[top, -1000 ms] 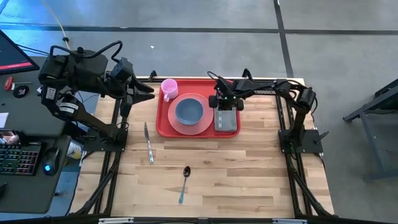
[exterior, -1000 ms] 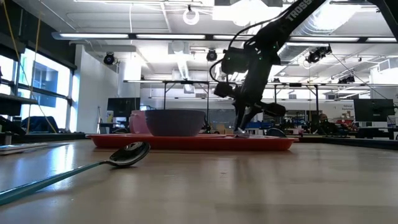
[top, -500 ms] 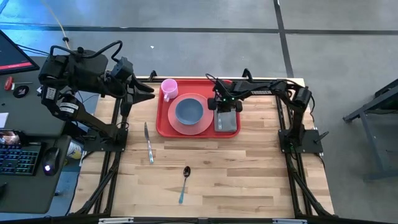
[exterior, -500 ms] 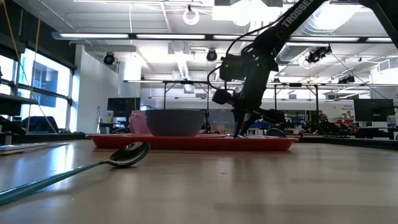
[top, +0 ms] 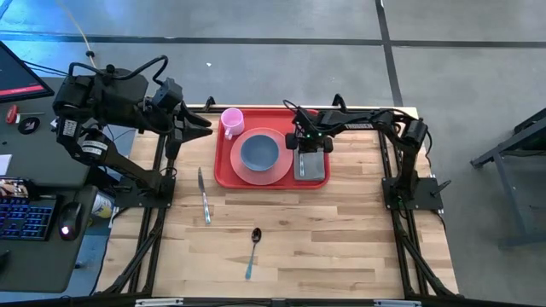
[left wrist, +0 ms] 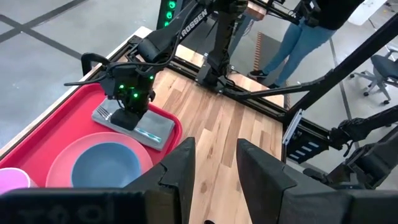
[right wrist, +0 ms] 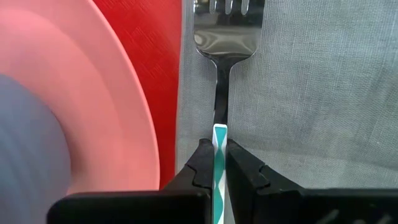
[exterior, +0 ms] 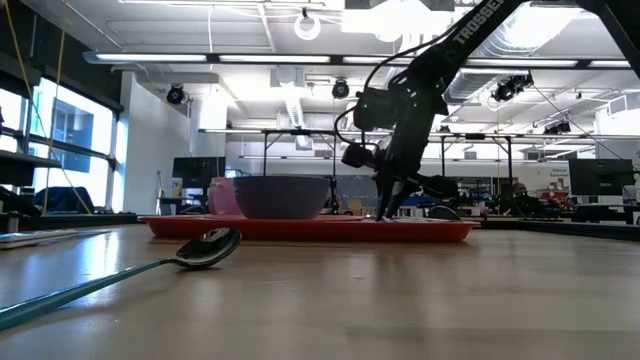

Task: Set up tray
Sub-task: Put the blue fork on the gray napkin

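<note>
Shifted slightly down since earlier: right claw (top: pixel 300 147) pinching fork (right wrist: pixel 222 37) handle, lowered onto grey napkin (top: pixel 312 166). Release next, likely. Left claw (left wrist: pixel 211 165) part-open, empty, parked high over bench's left back part.

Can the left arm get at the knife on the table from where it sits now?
Probably yes. The knife lies alone on bare wood in front of the left gripper, outside the tray, with nothing over it. The right gripper is busy holding the fork.
</note>
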